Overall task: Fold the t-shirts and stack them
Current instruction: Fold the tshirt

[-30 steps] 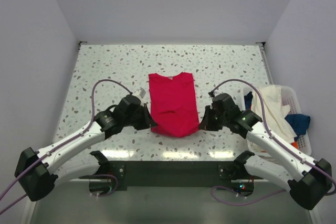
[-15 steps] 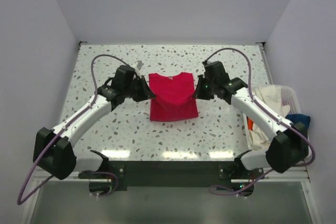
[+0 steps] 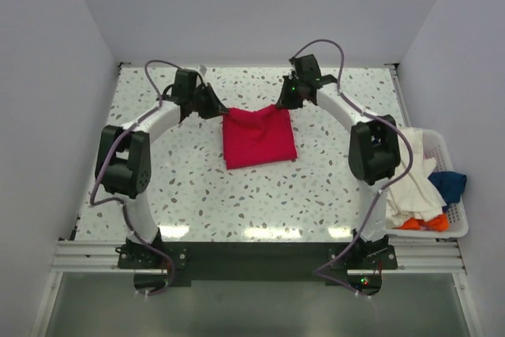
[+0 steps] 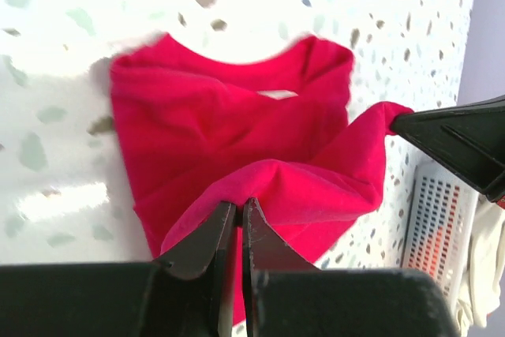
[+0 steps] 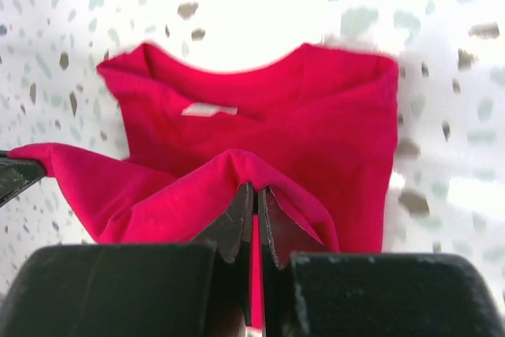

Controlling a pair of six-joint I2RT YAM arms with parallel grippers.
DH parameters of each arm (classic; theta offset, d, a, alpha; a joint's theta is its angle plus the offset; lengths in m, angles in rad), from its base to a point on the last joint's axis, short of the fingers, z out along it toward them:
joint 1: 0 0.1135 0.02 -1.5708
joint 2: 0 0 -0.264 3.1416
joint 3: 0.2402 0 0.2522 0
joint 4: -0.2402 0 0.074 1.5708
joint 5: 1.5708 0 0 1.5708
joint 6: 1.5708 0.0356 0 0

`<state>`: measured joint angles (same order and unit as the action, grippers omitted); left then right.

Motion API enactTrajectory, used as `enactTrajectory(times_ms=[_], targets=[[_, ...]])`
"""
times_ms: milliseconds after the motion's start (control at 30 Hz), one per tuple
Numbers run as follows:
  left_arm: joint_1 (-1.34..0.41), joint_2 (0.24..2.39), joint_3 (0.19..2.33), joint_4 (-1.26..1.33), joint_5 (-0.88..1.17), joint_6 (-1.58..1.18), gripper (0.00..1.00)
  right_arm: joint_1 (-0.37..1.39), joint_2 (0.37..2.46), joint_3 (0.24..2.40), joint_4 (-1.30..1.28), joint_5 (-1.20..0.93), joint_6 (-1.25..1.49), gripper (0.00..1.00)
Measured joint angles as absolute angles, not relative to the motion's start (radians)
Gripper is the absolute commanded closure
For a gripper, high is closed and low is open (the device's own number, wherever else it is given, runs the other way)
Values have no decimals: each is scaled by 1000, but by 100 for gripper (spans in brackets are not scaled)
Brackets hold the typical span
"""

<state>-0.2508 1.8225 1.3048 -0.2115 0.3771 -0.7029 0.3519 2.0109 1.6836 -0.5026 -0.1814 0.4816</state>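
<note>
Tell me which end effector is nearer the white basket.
Right. The right end effector grips the red t-shirt at the corner toward the basket; the left end effector grips the opposite corner.

Closed left gripper [image 4: 239,212] pinching red t-shirt [image 4: 229,128] fold, right gripper [image 4: 394,121] holding corner

Soft matt red cloth t-shirt [image 3: 259,138] on a glossy speckled tabletop [image 3: 197,187].
</note>
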Motion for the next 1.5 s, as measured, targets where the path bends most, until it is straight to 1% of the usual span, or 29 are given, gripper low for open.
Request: enactTrajectory(times_ms=[67, 100, 133, 167, 233, 300, 333, 400, 433, 500, 533, 567, 633, 700, 800, 833, 900, 933, 1000, 1233, 1333, 1500], targets=[[-218, 1900, 1355, -193, 389, -703, 100, 341, 2106, 1770, -495, -203, 479, 100], [-203, 1941, 1381, -175, 394, -704, 100, 336, 2152, 1811, -488, -214, 479, 98], [-191, 1974, 1404, -161, 405, -706, 100, 330, 2188, 1845, -484, -226, 480, 93], [-175, 2025, 1435, -135, 421, -710, 94, 323, 2228, 1884, -476, -234, 483, 90], [-155, 2099, 1479, -103, 444, -715, 72, 307, 2303, 1958, -472, -257, 490, 85], [-137, 2162, 1505, -54, 473, -725, 64, 292, 2356, 2006, -459, -272, 500, 75], [-130, 2183, 1512, -36, 489, -731, 57, 283, 2371, 2015, -453, -280, 507, 71], [-119, 2207, 1520, -14, 514, -740, 53, 266, 2381, 2016, -448, -285, 521, 60], [-116, 2209, 1525, -9, 523, -740, 49, 257, 2382, 2016, -448, -287, 527, 57], [-109, 2207, 1536, 4, 534, -739, 45, 240, 2377, 2011, -429, -291, 537, 49], [-105, 2204, 1541, 19, 539, -739, 41, 233, 2370, 2000, -414, -292, 542, 49], [-101, 2199, 1541, 33, 540, -739, 40, 227, 2359, 1982, -401, -291, 543, 49], [-93, 2181, 1530, 54, 541, -739, 40, 219, 2331, 1940, -381, -291, 549, 51], [-86, 2145, 1497, 64, 534, -739, 43, 215, 2294, 1890, -363, -291, 551, 52], [-83, 2078, 1431, 67, 509, -739, 51, 227, 2235, 1814, -343, -280, 543, 52], [-85, 2059, 1412, 65, 501, -739, 56, 238, 2220, 1794, -342, -268, 535, 52], [-96, 2017, 1370, 65, 471, -738, 60, 266, 2195, 1762, -345, -225, 519, 52], [-105, 2000, 1353, 64, 456, -736, 65, 286, 2187, 1750, -348, -196, 510, 53], [-138, 1979, 1333, 57, 416, -730, 68, 329, 2181, 1739, -361, -140, 489, 52], [-297, 1979, 1325, 30, 312, -710, 74, 458, 2181, 1684, -405, 76, 434, 49], [-343, 1990, 1325, 18, 274, -709, 76, 468, 2181, 1656, -410, 121, 424, 50], [-385, 2011, 1301, -33, 174, -714, 78, 464, 2144, 1596, -399, 140, 421, 50]])
